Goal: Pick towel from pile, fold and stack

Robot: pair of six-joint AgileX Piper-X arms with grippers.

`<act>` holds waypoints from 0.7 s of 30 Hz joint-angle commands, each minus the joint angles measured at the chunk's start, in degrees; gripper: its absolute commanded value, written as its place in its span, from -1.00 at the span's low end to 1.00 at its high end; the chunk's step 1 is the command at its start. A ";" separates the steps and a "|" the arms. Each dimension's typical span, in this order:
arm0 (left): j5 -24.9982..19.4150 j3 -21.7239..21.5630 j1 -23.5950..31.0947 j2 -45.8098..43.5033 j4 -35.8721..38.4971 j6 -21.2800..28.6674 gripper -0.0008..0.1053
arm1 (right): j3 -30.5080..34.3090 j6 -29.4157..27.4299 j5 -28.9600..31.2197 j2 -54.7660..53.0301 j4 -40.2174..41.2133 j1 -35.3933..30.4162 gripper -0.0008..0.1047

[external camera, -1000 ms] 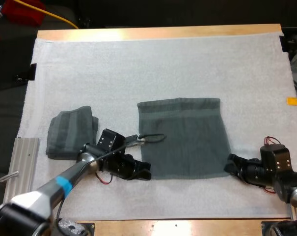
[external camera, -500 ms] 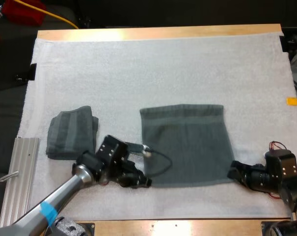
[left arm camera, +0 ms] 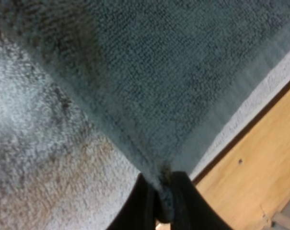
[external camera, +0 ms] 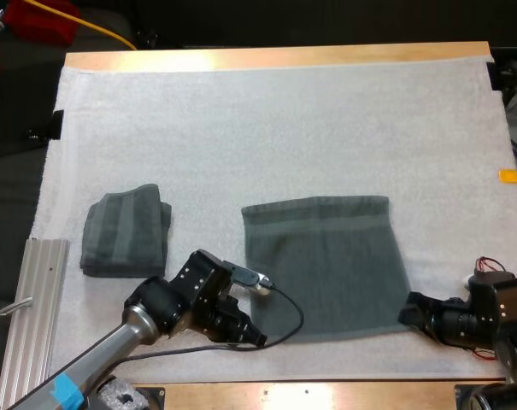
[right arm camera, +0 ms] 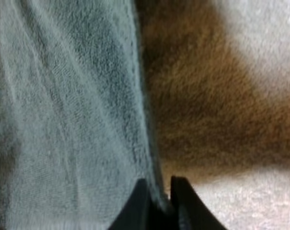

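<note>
Two near corners of the spread towel [external camera: 326, 265] are gripped: the left jaws are closed on its near left corner, where the cloth is seen pinched between the black fingers [left arm camera: 141, 206], and the right jaws are closed on its near right corner, the hem being pressed from both sides. The towel is spread out, its near edge held up off the white mat [external camera: 275, 120], towards the near edge of the wooden tabletop [external camera: 275, 58], with its banded hem turned to the far side. A folded towel [external camera: 126, 231] is placed well to its left, and a ribbed metal rail [external camera: 36, 290] is seen beside the mat's left edge.
</note>
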 commanded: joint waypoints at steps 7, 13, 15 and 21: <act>7.93 -0.55 8.99 1.62 -3.11 -0.85 -0.98 | -0.33 10.23 -1.41 0.10 -8.52 0.10 -0.94; 13.41 -0.55 15.18 7.04 -6.56 -1.06 -0.98 | -0.33 16.75 -3.49 5.13 -18.12 0.10 -0.94; 15.58 -0.55 16.27 8.47 -9.11 -2.70 -0.98 | -0.33 18.66 -3.70 7.28 -21.55 0.10 -0.94; 19.09 -0.68 18.54 11.23 -18.31 -9.74 -0.98 | -0.33 25.13 -3.92 14.99 -33.98 0.10 -0.94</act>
